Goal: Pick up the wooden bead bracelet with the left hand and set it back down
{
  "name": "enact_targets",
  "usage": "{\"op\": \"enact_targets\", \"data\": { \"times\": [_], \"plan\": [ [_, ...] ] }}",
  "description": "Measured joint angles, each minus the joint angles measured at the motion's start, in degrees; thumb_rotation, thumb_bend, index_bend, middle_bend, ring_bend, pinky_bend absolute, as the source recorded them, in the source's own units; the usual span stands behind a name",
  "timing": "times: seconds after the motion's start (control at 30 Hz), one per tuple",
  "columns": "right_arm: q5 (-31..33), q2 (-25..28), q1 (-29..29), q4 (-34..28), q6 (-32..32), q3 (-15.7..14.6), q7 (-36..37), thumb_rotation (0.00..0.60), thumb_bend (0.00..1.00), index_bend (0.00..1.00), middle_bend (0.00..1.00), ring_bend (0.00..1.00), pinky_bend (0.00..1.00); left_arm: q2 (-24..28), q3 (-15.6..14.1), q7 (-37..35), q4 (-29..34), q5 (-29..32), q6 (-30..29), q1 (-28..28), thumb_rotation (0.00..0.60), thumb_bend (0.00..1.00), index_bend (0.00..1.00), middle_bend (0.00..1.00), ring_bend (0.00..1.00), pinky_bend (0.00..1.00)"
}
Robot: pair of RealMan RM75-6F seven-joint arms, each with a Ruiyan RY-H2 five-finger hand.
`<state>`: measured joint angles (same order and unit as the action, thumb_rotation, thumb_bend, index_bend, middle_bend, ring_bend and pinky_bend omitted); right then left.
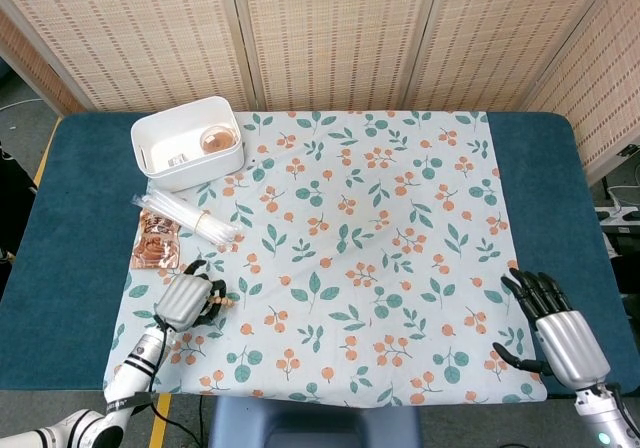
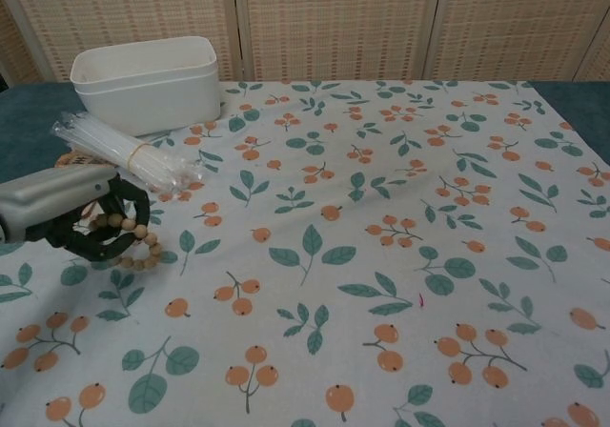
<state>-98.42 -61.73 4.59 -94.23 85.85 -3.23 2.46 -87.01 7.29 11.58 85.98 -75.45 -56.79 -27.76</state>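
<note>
Wooden bead bracelet (image 2: 133, 243) grasped in left robot hand (image 2: 71, 219), seemingly raised above counter (image 1: 80, 228); still to set down; right robot hand (image 1: 556, 325) released, idle

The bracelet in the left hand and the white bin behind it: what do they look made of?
Bracelet: likely wood, given its tan, matte round beads, gripped by the left hand. White bin: probably plastic, with smooth, uniform, faintly glossy walls and rounded corners.
</note>
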Motion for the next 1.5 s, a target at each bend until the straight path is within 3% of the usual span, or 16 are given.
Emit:
{"op": "enact_targets", "data": {
  "times": [0.13,0.37,0.57,0.67,0.87,1.0,1.13,1.23,1.5],
  "plan": [
    [0.02,0.06,-0.07,-0.11,0.19,0.05,0.00,0.409,0.20,0.00,0.00,0.00,0.00,4.11,5.09,-11.59,4.69,11.25,7.30,-1.14,0.600,0.94,0.78,0.85,0.49,0.14],
    [0.26,0.00,0.11,-0.08,-0.34,0.07,-0.02,0.409,0.20,0.00,0.00,0.00,0.00,14.56,15.76,-36.14,10.47,32.74,27.03,-2.60,0.600,0.96,0.76,0.83,0.49,0.13],
    [0.01,0.15,0.22,-0.22,-0.41,-0.05,0.26,0.409,0.20,0.00,0.00,0.00,0.00,22.39,24.52,-53.56,10.53,45.39,44.73,-2.05,0.600,0.95,0.68,0.79,0.46,0.11],
    [-0.25,0.24,0.16,-0.29,-0.24,-0.19,0.38,0.409,0.20,0.00,0.00,0.00,0.00,24.52,29.63,-58.25,9.48,49.36,50.77,-0.27,0.600,0.94,0.63,0.76,0.46,0.10],
    [-0.58,0.22,0.05,-0.50,-0.15,-0.44,0.32,0.410,0.20,0.00,0.00,0.00,0.00,23.75,38.60,-60.47,8.49,49.67,55.08,7.63,0.600,0.96,0.62,0.75,0.45,0.09],
    [-0.62,0.18,0.06,-0.51,-0.22,-0.48,0.29,0.411,0.20,0.00,0.00,0.00,0.00,21.87,41.53,-60.16,7.91,48.44,56.34,10.78,0.600,0.94,0.62,0.73,0.43,0.09],
    [-0.50,0.05,0.14,-0.55,-0.49,-0.49,0.12,0.410,0.20,0.00,0.00,0.00,0.00,20.20,42.91,-58.65,7.03,46.77,56.82,12.49,0.600,0.72,0.54,0.66,0.37,0.08],
    [-0.36,-0.07,0.21,-0.52,-0.72,-0.47,-0.02,0.411,0.20,0.00,0.00,0.00,0.00,17.16,45.64,-56.10,5.90,44.24,58.27,15.08,0.600,0.63,0.53,0.64,0.34,0.07],
    [0.04,-0.17,0.25,-0.48,-0.83,-0.31,-0.10,0.410,0.20,0.00,0.00,0.00,0.00,9.73,53.66,-49.33,0.47,42.79,68.83,19.74,0.600,0.50,0.38,0.51,0.23,0.05]
  ]
}}
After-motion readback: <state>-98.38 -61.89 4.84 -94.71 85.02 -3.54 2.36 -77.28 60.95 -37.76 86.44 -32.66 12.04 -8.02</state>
